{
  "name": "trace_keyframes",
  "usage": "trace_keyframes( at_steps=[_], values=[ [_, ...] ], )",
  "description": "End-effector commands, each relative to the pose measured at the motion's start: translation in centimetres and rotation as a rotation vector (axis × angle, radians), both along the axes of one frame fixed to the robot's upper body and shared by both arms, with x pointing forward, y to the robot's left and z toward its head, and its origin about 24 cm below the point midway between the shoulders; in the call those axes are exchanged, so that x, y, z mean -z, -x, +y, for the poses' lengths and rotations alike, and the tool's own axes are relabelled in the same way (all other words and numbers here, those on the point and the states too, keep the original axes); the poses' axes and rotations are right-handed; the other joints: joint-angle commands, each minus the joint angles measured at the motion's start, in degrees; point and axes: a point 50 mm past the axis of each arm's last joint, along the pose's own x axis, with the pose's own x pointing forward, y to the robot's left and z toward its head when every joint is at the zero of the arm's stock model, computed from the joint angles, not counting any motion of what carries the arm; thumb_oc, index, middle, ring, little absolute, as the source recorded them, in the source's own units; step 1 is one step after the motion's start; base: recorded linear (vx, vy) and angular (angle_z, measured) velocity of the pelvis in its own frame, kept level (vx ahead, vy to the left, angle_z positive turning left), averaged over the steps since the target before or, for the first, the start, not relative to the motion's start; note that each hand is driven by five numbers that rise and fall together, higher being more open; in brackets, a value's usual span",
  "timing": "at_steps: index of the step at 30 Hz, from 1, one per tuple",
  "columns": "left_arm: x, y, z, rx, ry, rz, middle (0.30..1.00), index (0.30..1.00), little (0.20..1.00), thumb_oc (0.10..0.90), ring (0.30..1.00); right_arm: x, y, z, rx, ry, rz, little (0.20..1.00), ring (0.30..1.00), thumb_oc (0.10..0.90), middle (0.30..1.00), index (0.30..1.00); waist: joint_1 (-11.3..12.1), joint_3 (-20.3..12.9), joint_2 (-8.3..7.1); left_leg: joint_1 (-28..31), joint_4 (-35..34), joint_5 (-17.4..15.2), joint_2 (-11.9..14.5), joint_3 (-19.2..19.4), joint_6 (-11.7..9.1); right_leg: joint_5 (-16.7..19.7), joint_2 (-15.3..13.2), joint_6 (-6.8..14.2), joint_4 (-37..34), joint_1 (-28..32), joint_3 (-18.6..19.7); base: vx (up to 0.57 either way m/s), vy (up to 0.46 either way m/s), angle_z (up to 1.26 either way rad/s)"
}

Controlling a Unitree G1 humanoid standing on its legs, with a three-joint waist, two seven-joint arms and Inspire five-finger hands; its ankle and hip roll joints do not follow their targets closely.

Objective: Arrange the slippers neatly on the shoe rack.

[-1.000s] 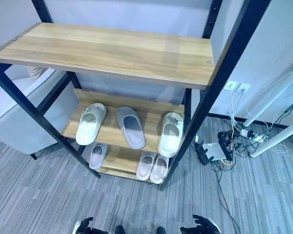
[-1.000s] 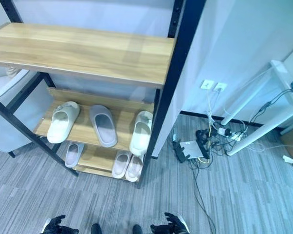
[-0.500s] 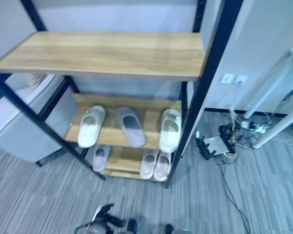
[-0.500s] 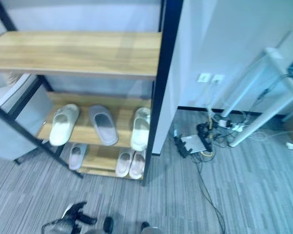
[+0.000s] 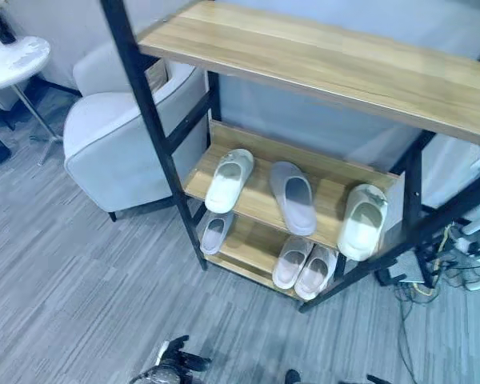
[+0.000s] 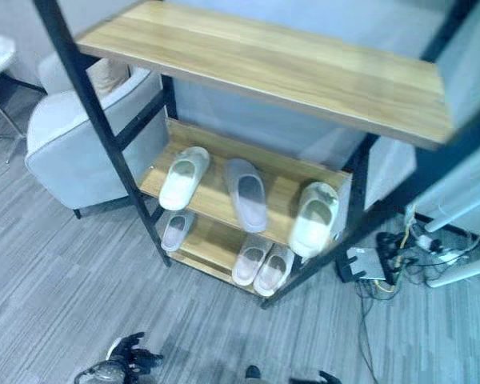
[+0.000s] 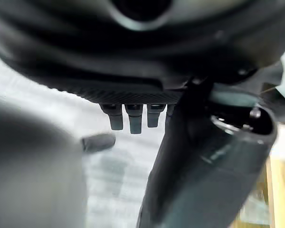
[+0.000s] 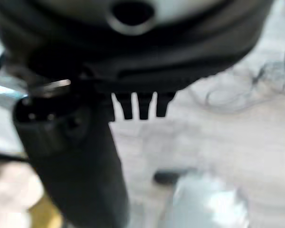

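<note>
The shoe rack [image 5: 320, 60] has wooden shelves in a black frame. On its middle shelf lie a cream slipper [image 5: 230, 180], a grey slipper [image 5: 294, 198] angled a little, and another cream slipper [image 5: 362, 222] at the right end. The bottom shelf holds a lavender slipper [image 5: 215, 233] and a pale pink pair [image 5: 304, 266] side by side. My left hand [image 5: 174, 370] hangs low over the floor, far in front of the rack, fingers [image 7: 133, 118] straight and holding nothing. My right hand [image 6: 326, 378] sits at the lower edge, its fingers [image 8: 137, 107] straight and empty too.
A grey armchair [image 5: 120, 144] stands against the rack's left side, with a white round side table [image 5: 12, 60] beyond it. Cables and a power strip [image 6: 376, 260] lie on the floor right of the rack. Grey carpet [image 5: 80, 304] stretches in front.
The camera has swung, so the rack sits further right and more of the armchair and the side table have come into view. The slippers lie as before. Both hands stay low.
</note>
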Motion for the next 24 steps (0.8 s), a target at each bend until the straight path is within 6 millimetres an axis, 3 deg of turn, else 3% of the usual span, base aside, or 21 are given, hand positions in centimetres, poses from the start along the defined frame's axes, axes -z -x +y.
trace_keyframes(
  at_steps=[1,3,5,8,10,11,12,15,20,23,24],
  values=[
    [-0.6,-0.1,1.8,-0.044,-0.074,-0.045,0.9,0.9,0.9,0.8,0.9,-1.0,-1.3,-2.0,0.087,0.03,-0.095,0.9,0.9,0.8,0.9,0.9,1.6,0.7,1.43,-6.7,8.4,-4.2,2.6,-1.8,1.2,8.7,-3.0,4.6,-5.5,1.2,0.2,0.0,0.332,-0.24],
    [-1.0,-0.5,2.7,-0.059,-0.089,-0.068,0.9,0.9,0.9,0.8,0.9,-1.2,-2.4,-1.6,0.104,0.009,-0.146,0.9,0.9,0.8,0.9,0.9,1.5,0.4,1.87,-7.0,8.1,-4.6,1.6,-0.6,2.4,7.8,-1.6,3.5,-4.3,-0.2,0.6,0.04,0.349,-0.3],
    [-1.4,-0.9,3.2,-0.057,-0.093,-0.092,0.9,0.9,0.9,0.8,0.9,-1.4,-3.2,-1.0,0.039,0.004,-0.178,0.9,0.9,0.8,0.9,0.9,1.1,0.2,2.18,-5.7,7.2,-5.3,-0.9,0.2,4.2,4.9,2.9,2.2,-1.4,-1.4,2.5,0.1,0.333,-0.26],
    [-1.2,-1.0,2.7,-0.015,-0.087,-0.086,0.9,0.9,0.9,0.8,0.9,-1.5,-4.8,1.6,-0.087,-0.011,-0.226,0.9,0.9,0.8,0.9,0.9,0.9,0.2,3.18,-3.2,5.4,-5.5,-4.8,0.9,6.2,0.5,9.7,0.1,-0.2,-2.1,1.9,0.06,0.289,-0.19],
    [-0.9,-0.5,2.3,-0.011,-0.076,-0.067,0.9,0.9,0.9,0.8,0.9,-1.5,-5.0,2.5,-0.188,0.014,-0.223,0.9,0.9,0.8,0.9,0.9,1.0,0.5,3.53,-0.9,4.1,-5.8,-6.5,1.1,6.9,-0.8,12.6,-1.1,-0.4,-1.6,0.7,0.05,0.146,0.08],
    [-0.9,-0.5,2.3,-0.011,-0.076,-0.067,0.9,0.9,0.9,0.8,0.9,-1.5,-5.0,2.6,-0.188,0.014,-0.223,0.9,0.9,0.8,0.9,0.9,1.0,0.6,3.53,-0.6,4.0,-5.8,-6.5,1.1,6.9,-0.8,12.6,-1.1,-0.3,-1.4,0.6,0.09,0.091,0.06],
    [-0.6,0.1,1.8,0.017,-0.079,-0.041,0.9,0.9,0.9,0.8,0.9,-1.8,-5.5,3.3,-0.318,0.053,-0.247,0.9,0.9,0.8,0.9,0.9,0.5,0.5,3.86,0.9,3.6,-5.9,-7.7,0.4,7.2,-1.3,14.6,-1.5,-0.3,-1.3,1.9,0.08,0.052,-0.09],
    [-0.3,0.3,0.8,0.063,-0.082,-0.027,0.9,0.9,0.9,0.8,0.9,-2.5,-6.5,4.0,-0.427,0.086,-0.303,0.9,0.9,0.8,0.9,0.9,0.2,0.6,4.09,2.3,3.6,-5.7,-8.8,0.0,7.2,-0.3,15.2,-2.1,-2.0,0.7,3.9,0.07,-0.004,-0.03],
    [0.2,0.9,-0.8,0.111,-0.065,-0.017,0.9,0.9,0.9,0.8,0.9,-4.3,-8.5,5.6,-0.55,0.085,-0.439,0.9,0.9,0.8,0.9,0.9,-0.3,-0.5,5.2,4.5,3.0,-5.8,-9.1,-0.7,7.1,0.1,15.1,-2.5,-4.2,3.4,4.2,0.07,-0.048,0.07],
    [0.2,0.7,-1.3,0.104,-0.054,-0.033,0.9,0.9,0.9,0.8,0.9,-5.2,-9.5,6.1,-0.594,0.091,-0.5,0.9,0.9,0.8,0.9,0.9,-0.5,-0.1,5.36,3.6,5.3,-6.1,-9.1,-0.8,6.4,-0.3,15.1,-2.9,-4.0,3.5,4.1,-0.02,-0.055,0.02],
    [-0.1,-0.2,-1.5,0.08,-0.045,-0.076,0.9,0.9,0.9,0.8,0.9,-5.9,-10.2,6.8,-0.584,0.05,-0.556,0.9,0.9,0.8,0.9,0.9,-0.2,1.2,5.0,1.4,11.0,-5.5,-8.9,-1.3,5.1,-0.4,15.0,-3.5,-3.4,3.5,4.3,-0.04,-0.063,0.06]
  ],
)
